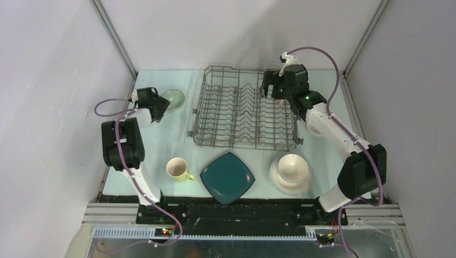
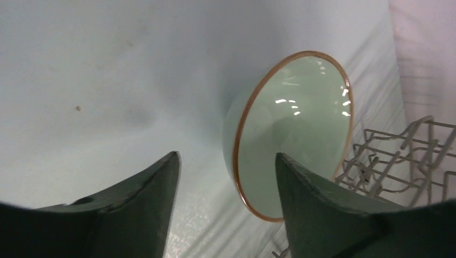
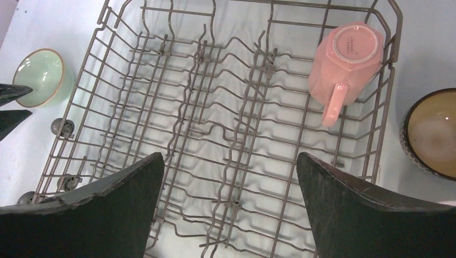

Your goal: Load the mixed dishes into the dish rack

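My left gripper (image 2: 227, 156) is open beside the pale green bowl (image 2: 293, 134), far left of the dish rack (image 1: 244, 110). The bowl's brown rim lies between its fingers, one finger in front of the hollow. My right gripper (image 3: 230, 156) hangs open and empty over the rack's far right corner. A pink mug (image 3: 347, 62) sits upside down in the rack. A brown bowl (image 3: 433, 131) stands on the table just outside the rack. Near the front lie a yellow-green mug (image 1: 177, 169), a teal square plate (image 1: 228, 178), and a white bowl (image 1: 292, 167) on a white round plate (image 1: 275, 183).
Apart from the pink mug, the rack's rows of tines (image 3: 215, 107) hold nothing. Grey walls close in the table on the left, back and right. The right arm (image 1: 333, 129) reaches along the rack's right side. Both bases sit at the near edge.
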Robot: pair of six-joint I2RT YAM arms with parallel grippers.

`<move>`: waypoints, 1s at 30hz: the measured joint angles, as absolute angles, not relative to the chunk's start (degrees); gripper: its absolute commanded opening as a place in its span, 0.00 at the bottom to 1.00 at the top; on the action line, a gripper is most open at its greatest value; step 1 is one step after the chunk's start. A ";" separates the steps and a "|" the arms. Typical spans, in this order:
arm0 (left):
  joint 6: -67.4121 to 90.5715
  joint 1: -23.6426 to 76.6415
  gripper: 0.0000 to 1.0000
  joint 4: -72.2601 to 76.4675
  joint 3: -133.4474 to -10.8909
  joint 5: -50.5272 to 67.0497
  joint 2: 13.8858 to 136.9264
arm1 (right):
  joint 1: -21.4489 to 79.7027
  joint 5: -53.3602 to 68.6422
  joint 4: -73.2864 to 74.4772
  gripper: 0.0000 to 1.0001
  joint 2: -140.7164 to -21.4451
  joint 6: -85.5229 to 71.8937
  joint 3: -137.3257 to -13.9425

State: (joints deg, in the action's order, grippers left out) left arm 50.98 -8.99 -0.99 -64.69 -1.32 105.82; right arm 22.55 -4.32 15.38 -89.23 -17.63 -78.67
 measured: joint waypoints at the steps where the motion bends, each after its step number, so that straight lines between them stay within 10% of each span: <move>1: 51.24 -9.08 0.64 -0.54 -64.84 -1.02 106.45 | 22.55 -4.10 15.25 0.96 -89.14 -17.63 -78.41; 6: 52.45 -9.41 0.45 1.30 -65.69 1.17 110.41 | 22.55 -3.22 14.79 0.95 -88.64 -17.61 -78.02; 9: 52.75 -9.45 0.06 1.69 -66.28 2.33 111.90 | 22.55 -3.16 14.66 0.94 -87.77 -17.56 -78.02; 11: 53.21 -9.52 0.01 2.11 -66.81 2.98 112.42 | 22.52 -3.01 14.39 0.94 -87.22 -17.56 -78.02; 30: 52.86 -10.07 0.00 3.40 -51.55 3.68 90.11 | 21.19 2.46 12.80 0.94 -85.03 -18.57 -75.88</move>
